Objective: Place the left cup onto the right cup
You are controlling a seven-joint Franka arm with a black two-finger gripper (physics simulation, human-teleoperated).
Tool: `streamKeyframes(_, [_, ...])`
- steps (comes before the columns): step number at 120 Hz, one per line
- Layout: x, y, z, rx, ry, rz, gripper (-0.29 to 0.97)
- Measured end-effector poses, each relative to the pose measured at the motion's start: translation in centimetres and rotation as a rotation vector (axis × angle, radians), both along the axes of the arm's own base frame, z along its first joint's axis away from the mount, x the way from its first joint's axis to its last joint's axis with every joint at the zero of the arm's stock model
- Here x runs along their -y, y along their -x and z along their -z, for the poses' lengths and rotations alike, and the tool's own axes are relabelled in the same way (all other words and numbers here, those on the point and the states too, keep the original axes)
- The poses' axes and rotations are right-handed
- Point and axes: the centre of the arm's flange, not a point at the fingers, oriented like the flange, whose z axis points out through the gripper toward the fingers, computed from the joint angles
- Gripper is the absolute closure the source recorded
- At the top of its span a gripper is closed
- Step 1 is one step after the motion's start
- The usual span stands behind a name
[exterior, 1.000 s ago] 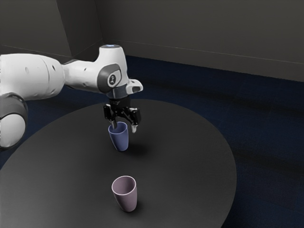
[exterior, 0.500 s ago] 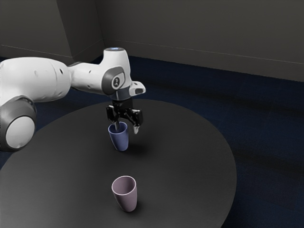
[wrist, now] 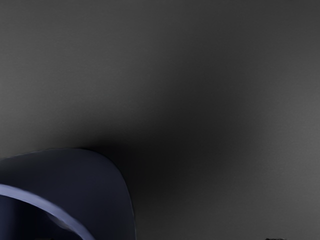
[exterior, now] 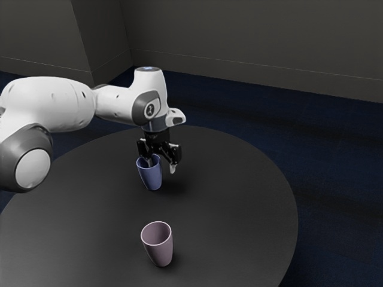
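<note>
Round dark table [exterior: 239, 197] under the gripper [exterior: 158, 162], white arm [exterior: 90, 107] behind it, blue cup [exterior: 150, 174] upright just below, its rim apparently between the spread fingers, mauve cup [exterior: 157, 243] well apart, toward the camera.

1. table [exterior: 239, 197]: round, dark grey, matte top; the same surface shows in the wrist view [wrist: 200, 90].
2. floor [exterior: 335, 137]: dark blue, around the table.
3. wall [exterior: 269, 30]: plain grey, behind the floor.
</note>
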Motion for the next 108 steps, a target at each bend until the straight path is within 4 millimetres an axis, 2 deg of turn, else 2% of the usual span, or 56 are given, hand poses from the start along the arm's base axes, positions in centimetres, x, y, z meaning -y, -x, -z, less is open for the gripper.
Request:
streamKeyframes(37, [-0.11, 0.00, 0.58, -0.006, -0.002, -0.002, 0.30])
streamKeyframes(77, [-0.45, 0.05, 0.38, -0.009, -0.001, -0.009, 0.65])
streamKeyframes(108, [-0.92, 0.15, 0.09, -0.012, -0.006, -0.015, 0.76])
